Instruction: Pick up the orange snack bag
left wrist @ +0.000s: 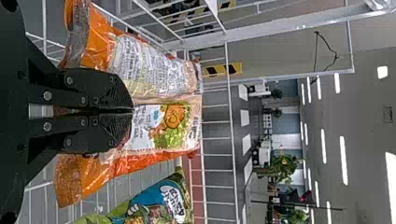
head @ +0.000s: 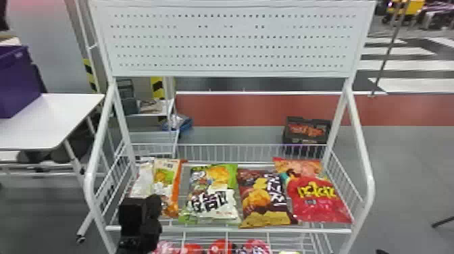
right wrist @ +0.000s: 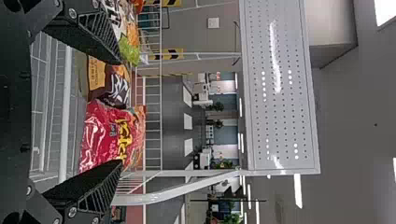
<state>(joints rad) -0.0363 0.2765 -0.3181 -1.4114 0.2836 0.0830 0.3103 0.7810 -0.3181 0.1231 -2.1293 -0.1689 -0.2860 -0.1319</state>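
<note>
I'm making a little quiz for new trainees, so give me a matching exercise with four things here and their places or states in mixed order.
1. orange snack bag
2. brown bag
3. red bag with yellow letters
4. right gripper

A. fingers apart
B. between the green bag and the red bag
C. left of the green bag
D. nearest the rack's right side

Pairs: 1-C, 2-B, 3-D, 4-A

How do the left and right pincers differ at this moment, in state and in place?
The left pincer is shut, its fingertips together, while the right pincer is wide open. The left pincer is up against the orange snack bag; the right pincer faces the red bag and the brown bag. Both have black fingers directed toward snack bags.
</note>
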